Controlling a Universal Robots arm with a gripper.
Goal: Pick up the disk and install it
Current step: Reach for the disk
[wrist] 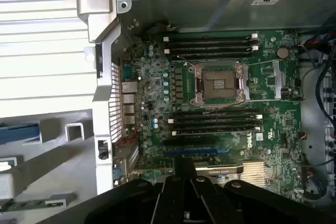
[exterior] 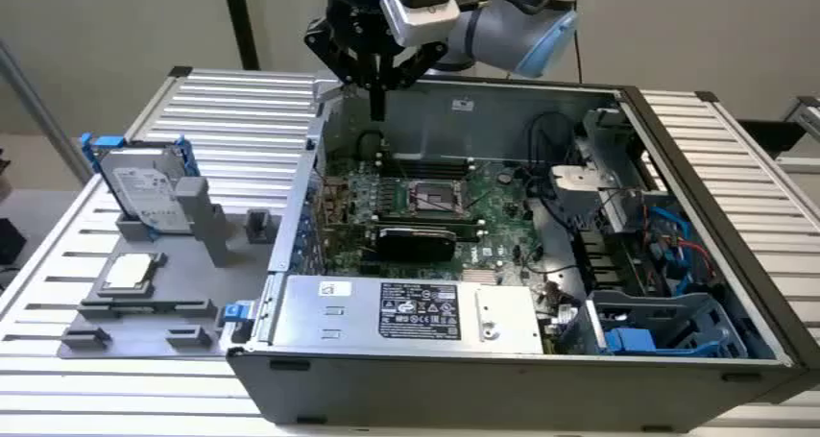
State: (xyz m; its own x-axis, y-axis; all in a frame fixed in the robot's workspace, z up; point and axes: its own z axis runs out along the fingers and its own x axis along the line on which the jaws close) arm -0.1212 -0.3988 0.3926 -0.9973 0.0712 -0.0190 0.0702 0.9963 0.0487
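Observation:
The disk (exterior: pixel 148 192) is a silver-grey drive with a white label in a blue carrier. It stands tilted on a grey holder at the exterior view's left, outside the open computer case (exterior: pixel 513 379). My gripper (exterior: pixel 378 106) hangs over the case's far left corner, well apart from the disk, with its dark fingers shut and nothing between them. In the wrist view the gripper (wrist: pixel 186 184) points down over the motherboard (wrist: pixel 220 98), and a blue strip of the disk's carrier (wrist: pixel 21 132) shows beside the case wall.
A grey fixture plate (exterior: pixel 180 307) holds a small square CPU chip (exterior: pixel 132 272). Inside the case lie the silver power-supply box (exterior: pixel 410 309), cables, and blue drive bays (exterior: pixel 640 339) at the exterior view's right. The case sits on a slatted metal table (exterior: pixel 244 101).

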